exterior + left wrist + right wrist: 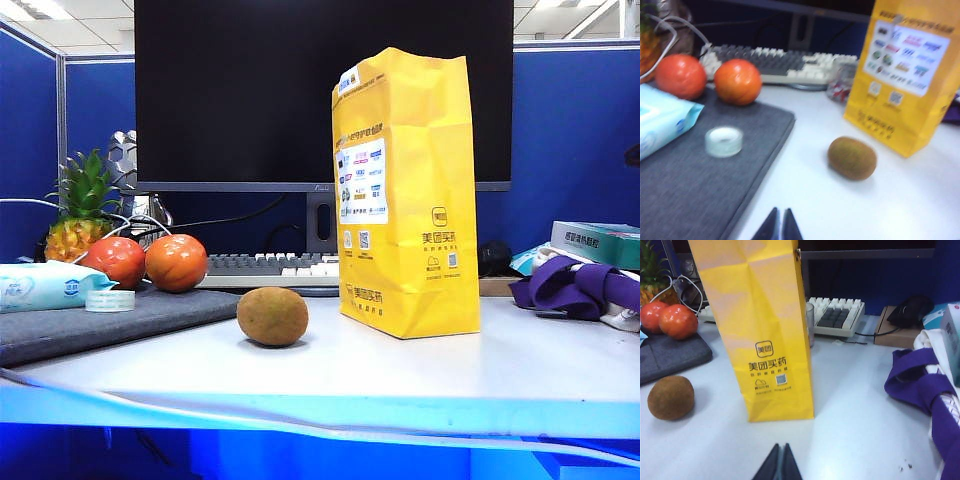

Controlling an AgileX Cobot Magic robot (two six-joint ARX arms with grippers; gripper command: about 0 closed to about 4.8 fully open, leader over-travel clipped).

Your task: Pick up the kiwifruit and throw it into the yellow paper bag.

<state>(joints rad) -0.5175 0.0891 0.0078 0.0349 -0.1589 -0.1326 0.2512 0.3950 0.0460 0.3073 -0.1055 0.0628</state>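
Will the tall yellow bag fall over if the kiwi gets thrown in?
It might. The yellow paper bag stands tall on a narrow base, so it looks tippy. Its creased paper looks thin and light, so a knock could shift it. The kiwifruit is small and rounded, probably rolling easily. Both grippers, left and right, hang back, fingers shut.

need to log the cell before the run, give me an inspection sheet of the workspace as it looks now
surface: white table, with a grey mat on its left part
job's things: kiwifruit lies on the bare table beside the upright yellow paper bag, apart from it
clutter: two red-orange fruits and a tape roll on the mat, wipes pack, pineapple, purple cloth
grippers: left gripper shut, short of the kiwifruit; right gripper shut, in front of the bag; both hold nothing
cables: white cable near the pineapple
surroundings: monitor, keyboard, blue partitions
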